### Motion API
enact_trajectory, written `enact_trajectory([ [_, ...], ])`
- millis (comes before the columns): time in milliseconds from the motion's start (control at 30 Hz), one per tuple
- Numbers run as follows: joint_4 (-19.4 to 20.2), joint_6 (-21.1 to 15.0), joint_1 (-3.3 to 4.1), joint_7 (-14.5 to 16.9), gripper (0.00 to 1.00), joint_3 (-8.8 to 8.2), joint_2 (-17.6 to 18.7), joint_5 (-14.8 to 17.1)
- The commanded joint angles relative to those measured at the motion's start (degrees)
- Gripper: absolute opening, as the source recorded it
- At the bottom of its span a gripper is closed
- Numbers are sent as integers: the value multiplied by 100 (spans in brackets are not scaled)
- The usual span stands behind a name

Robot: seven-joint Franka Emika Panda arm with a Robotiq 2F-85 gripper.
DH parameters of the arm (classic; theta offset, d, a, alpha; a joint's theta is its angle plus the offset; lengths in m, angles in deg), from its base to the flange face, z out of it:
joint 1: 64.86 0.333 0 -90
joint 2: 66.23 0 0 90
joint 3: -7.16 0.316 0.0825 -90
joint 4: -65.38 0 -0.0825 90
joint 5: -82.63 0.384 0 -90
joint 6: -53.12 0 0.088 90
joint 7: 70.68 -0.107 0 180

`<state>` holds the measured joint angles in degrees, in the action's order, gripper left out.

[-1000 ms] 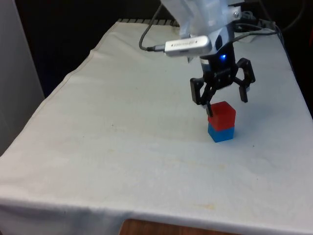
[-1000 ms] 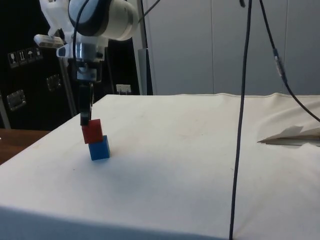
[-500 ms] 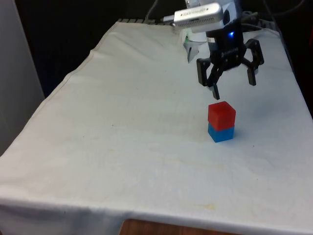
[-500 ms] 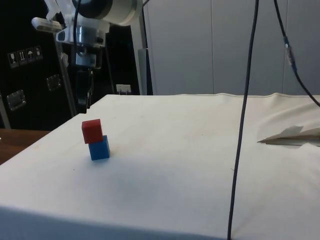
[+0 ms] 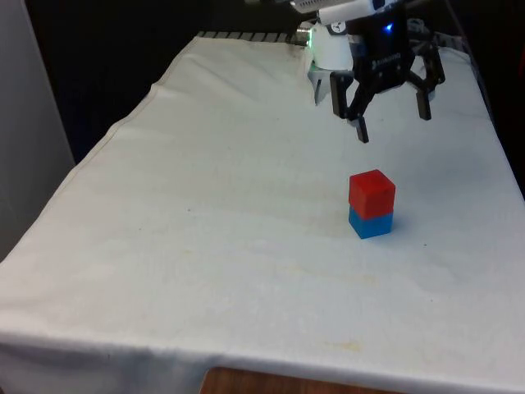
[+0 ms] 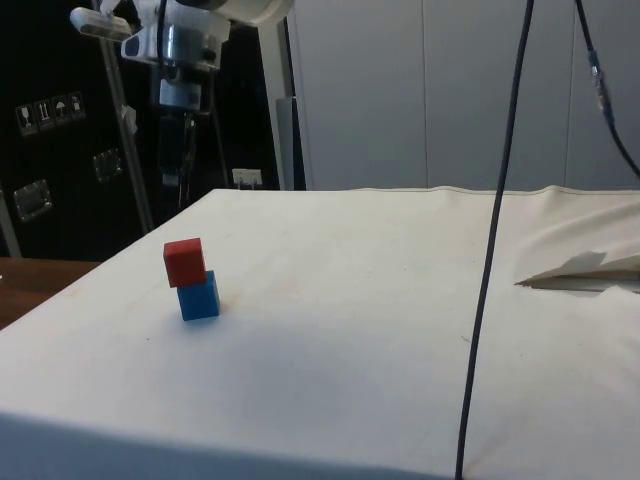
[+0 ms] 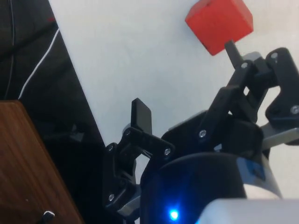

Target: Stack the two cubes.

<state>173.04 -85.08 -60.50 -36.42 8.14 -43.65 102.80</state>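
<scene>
The white tablecloth (image 5: 205,205) is bare across the front view's left and middle. Towards the front view's right, the red cube (image 5: 372,193) sits on top of the blue cube (image 5: 372,222), the two touching and forming a short stack; the red one is turned slightly askew on the blue (its corners do not quite line up with those below). In the side view the same stack stands near the table's near-left part, red cube (image 6: 184,262) over blue cube (image 6: 200,297), the upper one shifted a little to one side of the lower.

The black two-finger gripper (image 5: 392,125) hangs in the air above and beyond the stack, well apart from it, with its fingers spread wide and nothing between them. In the wrist view the gripper (image 7: 184,81) shows the same wide gap, and the red cube (image 7: 218,22) sits on the blue cube beyond the fingertips, untouched.

A dark cable (image 6: 495,240) hangs down across the side view's right part.
</scene>
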Motion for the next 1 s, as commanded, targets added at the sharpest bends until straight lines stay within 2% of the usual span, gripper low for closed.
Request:
enact_trajectory([
  [0, 97, -57, 23, -86, 100, -17, -97, -17],
  [67, 86, 0, 0, -63, 100, 0, -97, 0],
  [167, 206, -52, 29, -201, 100, -23, -223, -29],
  [300, 281, -52, 23, -327, 100, -23, -327, -29],
  [333, 229, 0, 0, -258, 100, 0, -286, 0],
  [367, 286, -52, 23, -355, 100, -23, -344, -29],
  [600, 372, -69, 23, -556, 100, -23, -453, -34],
  [633, 309, 0, 0, -487, 100, 0, -413, 0],
  [667, 395, -74, 23, -573, 100, -23, -470, -34],
  [900, 659, -138, 46, -653, 100, -17, -693, -63],
  [933, 596, -52, 11, -573, 100, 6, -647, -6],
  [967, 705, -155, 46, -647, 100, -17, -728, -69],
])
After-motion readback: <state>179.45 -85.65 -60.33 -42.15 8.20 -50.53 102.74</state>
